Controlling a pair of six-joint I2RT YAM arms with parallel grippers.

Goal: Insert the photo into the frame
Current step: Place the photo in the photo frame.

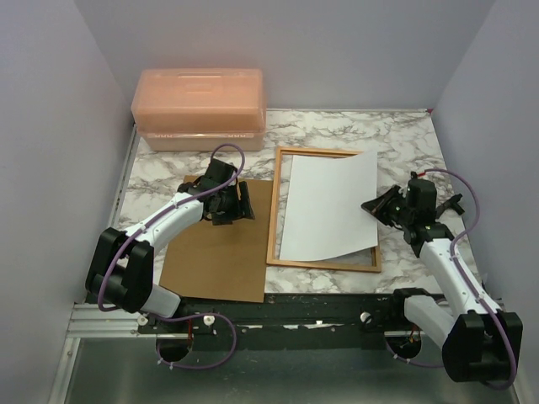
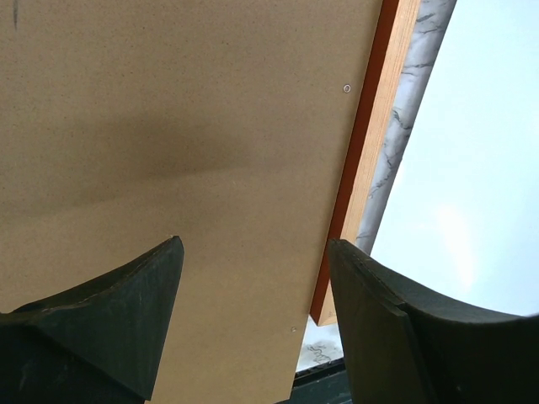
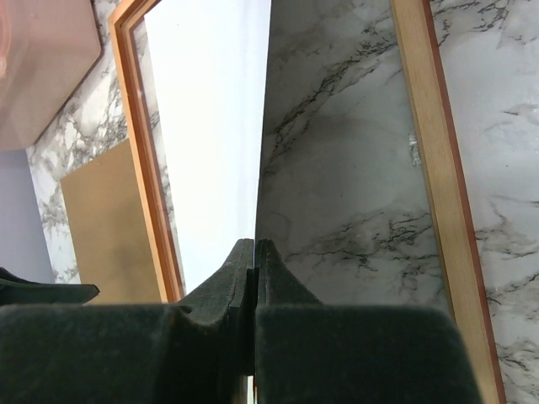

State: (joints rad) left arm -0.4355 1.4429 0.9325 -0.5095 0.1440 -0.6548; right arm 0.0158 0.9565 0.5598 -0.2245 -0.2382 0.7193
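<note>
Seating step: right end effector (image 3: 254,252) clamps photo (image 1: 328,206) askew over frame (image 1: 316,151), left end effector (image 2: 254,261) wide, empty; I'd square, then lower.

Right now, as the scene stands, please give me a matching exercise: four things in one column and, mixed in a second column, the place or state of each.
Things:
1. photo
2. backing board
3. left gripper
4. plastic box

Places or states:
A. at the back left of the table
B. pinched at its edge by the shut right gripper
C. open, above the backing board
D. lying to the left of the frame

Pairs: 1-B, 2-D, 3-C, 4-A
</note>
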